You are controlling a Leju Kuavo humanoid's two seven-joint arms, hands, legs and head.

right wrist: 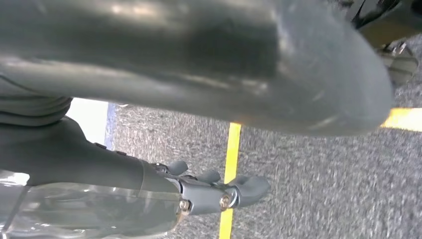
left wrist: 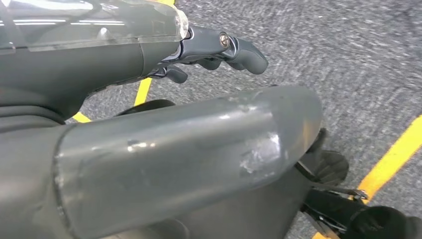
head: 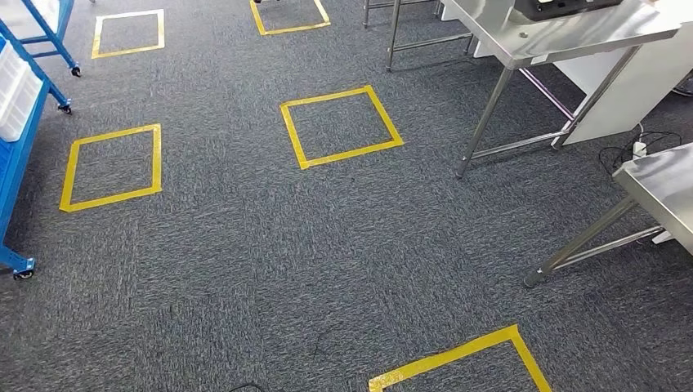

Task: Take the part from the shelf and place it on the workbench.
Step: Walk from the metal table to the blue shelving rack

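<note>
Both arms hang by the body, so left hand (left wrist: 219,50) and right hand (right wrist: 214,191) hold nothing, fingers loosely apart over grey carpet (head: 245,261); part not visible; blue wheeled shelf (head: 16,147) at left, steel-legged surface (head: 564,37) ahead right.

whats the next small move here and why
Probably turn and step left toward the blue shelf. It sits at the left edge of the head view, partly cut off, with carpet and yellow tape squares ahead. The left hand and right hand hang over the floor holding nothing, so the part has yet to be picked; I can't make it out from here.
</note>
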